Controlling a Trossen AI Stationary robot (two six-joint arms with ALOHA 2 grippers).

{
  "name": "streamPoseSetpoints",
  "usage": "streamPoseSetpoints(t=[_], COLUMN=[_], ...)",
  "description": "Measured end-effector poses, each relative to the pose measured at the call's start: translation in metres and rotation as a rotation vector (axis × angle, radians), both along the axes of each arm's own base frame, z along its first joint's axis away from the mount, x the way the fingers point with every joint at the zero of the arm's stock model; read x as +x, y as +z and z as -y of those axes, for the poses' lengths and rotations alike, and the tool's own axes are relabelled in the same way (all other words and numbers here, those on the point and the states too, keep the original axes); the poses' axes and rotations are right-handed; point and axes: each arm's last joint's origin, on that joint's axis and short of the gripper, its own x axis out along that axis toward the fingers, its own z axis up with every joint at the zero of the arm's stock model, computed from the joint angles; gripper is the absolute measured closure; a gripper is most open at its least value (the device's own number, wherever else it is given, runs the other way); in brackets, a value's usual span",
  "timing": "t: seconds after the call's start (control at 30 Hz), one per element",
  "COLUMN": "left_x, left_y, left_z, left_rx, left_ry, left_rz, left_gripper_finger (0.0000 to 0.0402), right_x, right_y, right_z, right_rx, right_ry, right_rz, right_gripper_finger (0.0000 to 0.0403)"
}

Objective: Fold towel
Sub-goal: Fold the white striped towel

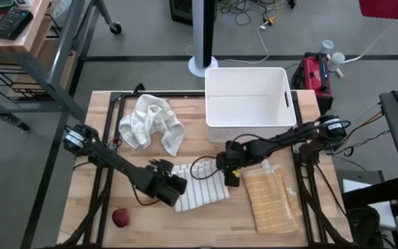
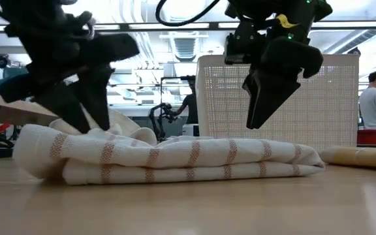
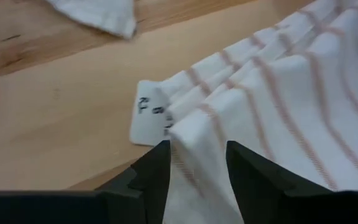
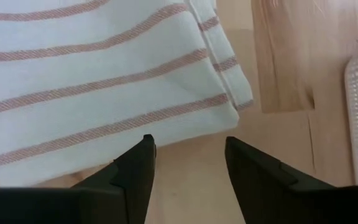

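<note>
White bin (image 1: pixel 287 117) holds nothing visible; left pincer (image 1: pixel 175 188) and right pincer (image 1: pixel 231 177) released over striped towel (image 1: pixel 202 188).

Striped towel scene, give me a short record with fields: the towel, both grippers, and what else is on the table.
striped towel: folded, lying flat on the table
left gripper: open, at the towel's left edge
right gripper: open, just above the towel's right edge
other cloths: crumpled white towel; yellow towel
white bin: at the table's far side
apple: near left corner

White red-striped towel (image 1: pixel 200 187) lies folded (layered) on the table.
</note>
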Motion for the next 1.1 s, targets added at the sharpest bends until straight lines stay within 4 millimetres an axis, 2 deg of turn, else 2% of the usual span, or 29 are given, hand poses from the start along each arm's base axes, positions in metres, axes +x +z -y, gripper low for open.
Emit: streamPoseSetpoints(t=[0.17,0.27,0.47,0.73,0.93,1.1], left_x=[-0.008,-0.007,-0.005,-0.011,-0.017,-0.019], left_y=[-0.018,-0.028,-0.039,-0.04,-0.043,-0.046], left_z=[-0.004,-0.004,-0.003,0.002,0.001,0.0], left_rx=[-0.024,-0.042,0.015,0.108,0.079,0.077], left_ry=[0.016,-0.031,-0.079,-0.073,-0.07,-0.074], left_rz=[-0.001,0.048,0.212,0.274,0.233,0.219], left_gripper_finger=[0.0267,0.0289,0.0389,0.0398,0.0379,0.0364], right_x=[0.0,0.0,0.0,-0.013,-0.022,-0.023], right_y=[0.0,0.0,0.0,-0.019,-0.036,-0.038], right_z=[-0.002,-0.002,-0.003,-0.002,-0.001,-0.002], right_rx=[0.006,0.007,0.011,0.013,0.049,0.079], right_ry=[-0.005,-0.006,-0.013,-0.041,-0.074,-0.063], right_rz=[0.005,0.006,0.005,-0.06,-0.077,-0.071], right_gripper_finger=[0.0217,0.0219,0.022,0.0222,0.0222,0.0223])
